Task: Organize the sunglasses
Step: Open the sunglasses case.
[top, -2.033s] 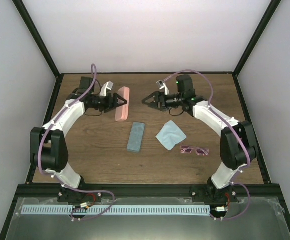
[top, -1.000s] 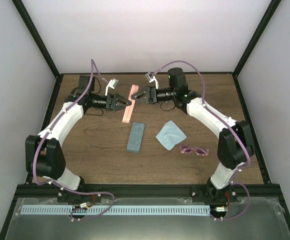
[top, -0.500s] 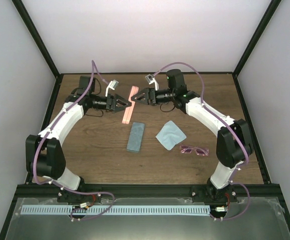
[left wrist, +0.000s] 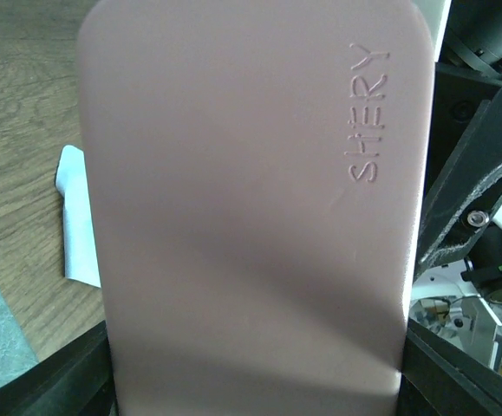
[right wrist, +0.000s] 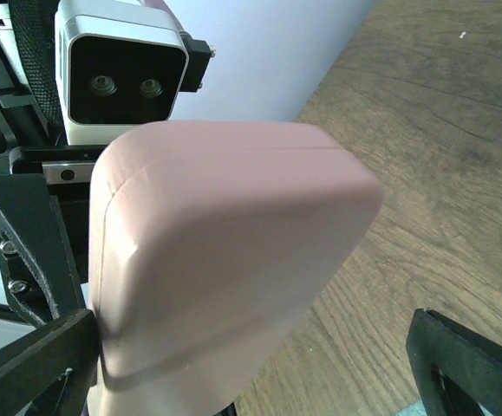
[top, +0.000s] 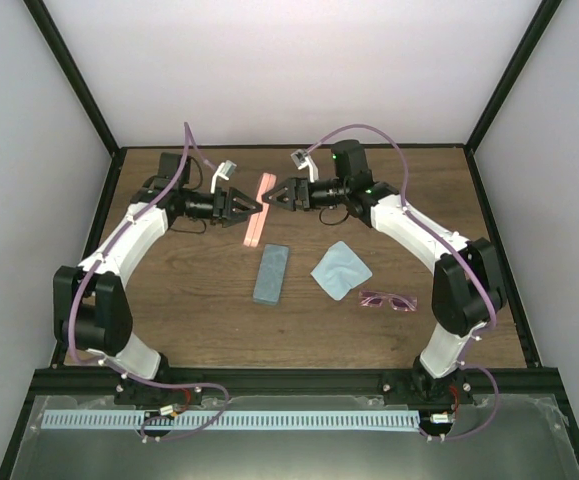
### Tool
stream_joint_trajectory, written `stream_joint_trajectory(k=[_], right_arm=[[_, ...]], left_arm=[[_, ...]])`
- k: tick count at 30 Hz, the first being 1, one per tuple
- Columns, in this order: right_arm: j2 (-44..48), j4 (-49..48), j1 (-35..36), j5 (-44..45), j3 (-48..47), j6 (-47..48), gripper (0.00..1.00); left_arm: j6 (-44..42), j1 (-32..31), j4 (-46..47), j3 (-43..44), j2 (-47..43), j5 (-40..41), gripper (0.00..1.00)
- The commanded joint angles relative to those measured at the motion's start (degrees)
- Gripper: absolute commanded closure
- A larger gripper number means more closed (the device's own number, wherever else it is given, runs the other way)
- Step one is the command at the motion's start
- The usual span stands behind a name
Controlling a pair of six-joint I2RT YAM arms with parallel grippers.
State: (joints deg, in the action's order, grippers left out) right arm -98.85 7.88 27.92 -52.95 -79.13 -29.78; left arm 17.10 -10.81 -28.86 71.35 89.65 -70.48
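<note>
A pinkish-purple pair of sunglasses lies on the wooden table at the right front, far from both grippers. My left gripper is shut on an oblong pink case and holds it on edge above the back middle of the table. That case fills the left wrist view, with "SHERY" embossed on it. My right gripper stands open around the case's far end. One finger is close beside the case and the other finger is well apart from it.
A blue-grey case lies flat in the middle of the table. A pale blue cloth lies just right of it. The black frame posts and white walls close in the back and sides.
The pink case was already held up at a tilt two seconds ago; my left gripper has since raised it on edge. The right gripper swung left to the case's far end and has edged slightly closer.
</note>
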Motion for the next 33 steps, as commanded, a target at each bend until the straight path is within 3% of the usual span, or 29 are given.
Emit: stream_joint_trajectory(k=[1,21,28,31,33], right_arm=[[-1.81,8.57,-0.06,6.47,0.76,3.42,0.01],[-4.8,10.69,-0.01,7.36,0.25,3.88,0.02],[-1.47,3.66,-0.06,0.43,0.99,0.75,0.19],[-0.96,0.75,-0.06,-3.86,1.01,-0.07,0.32],[-0.62,0.2,-0.06,-5.02,1.12,-0.14,0.48]], left_arm=[[0.34,0.69,5.39,4.18,-1.47,-7.13,0.43],[4.36,1.49,9.61,3.07,-2.75,-6.92,0.44],[3.93,1.49,9.7,0.49,-2.27,-5.03,0.41],[3.58,1.54,9.76,-0.19,-1.75,-4.5,0.41],[3.47,1.54,9.79,-0.3,-1.52,-4.41,0.41]])
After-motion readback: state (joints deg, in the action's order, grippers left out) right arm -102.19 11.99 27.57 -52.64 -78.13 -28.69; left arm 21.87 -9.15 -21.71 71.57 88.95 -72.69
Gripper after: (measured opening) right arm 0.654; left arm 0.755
